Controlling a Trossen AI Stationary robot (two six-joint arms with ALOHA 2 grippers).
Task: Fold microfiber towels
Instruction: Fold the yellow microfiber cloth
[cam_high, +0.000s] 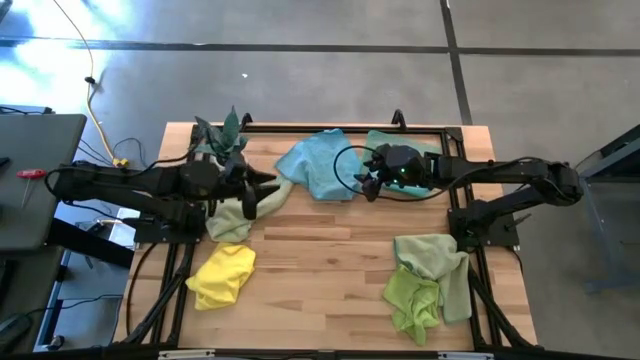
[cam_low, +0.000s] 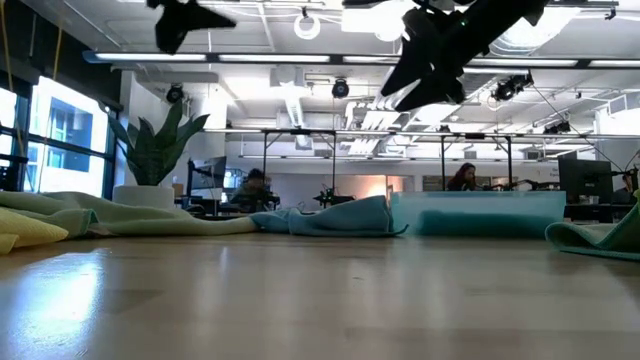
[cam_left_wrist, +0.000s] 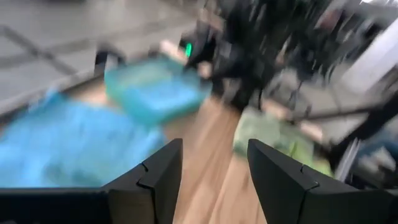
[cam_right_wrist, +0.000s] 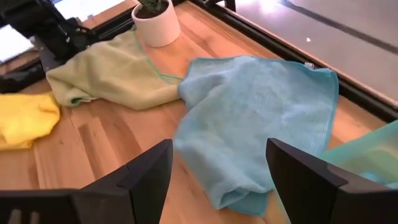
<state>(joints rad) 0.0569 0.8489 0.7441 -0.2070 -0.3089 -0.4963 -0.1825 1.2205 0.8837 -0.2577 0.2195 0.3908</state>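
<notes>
A light blue towel (cam_high: 318, 165) (cam_right_wrist: 255, 118) lies crumpled and flat on the wooden table (cam_high: 320, 260) at the far middle. Beside it toward the right lies a translucent teal bin (cam_high: 385, 140) (cam_right_wrist: 373, 155). A pale sage towel (cam_high: 232, 218) (cam_right_wrist: 112, 74) is heaped at the left, and its far corner touches the blue one. My left gripper (cam_high: 262, 190) (cam_left_wrist: 214, 149) hangs open above the sage towel's far end. My right gripper (cam_high: 368, 185) (cam_right_wrist: 217, 149) hangs open over the blue towel's right edge. Both are well above the table in the low view.
A yellow towel (cam_high: 222, 275) lies bunched at the near left. A sage towel with a lime green one on it lies at the near right. A potted plant (cam_high: 225, 135) stands at the far left corner. Bare wood shows in the table's middle.
</notes>
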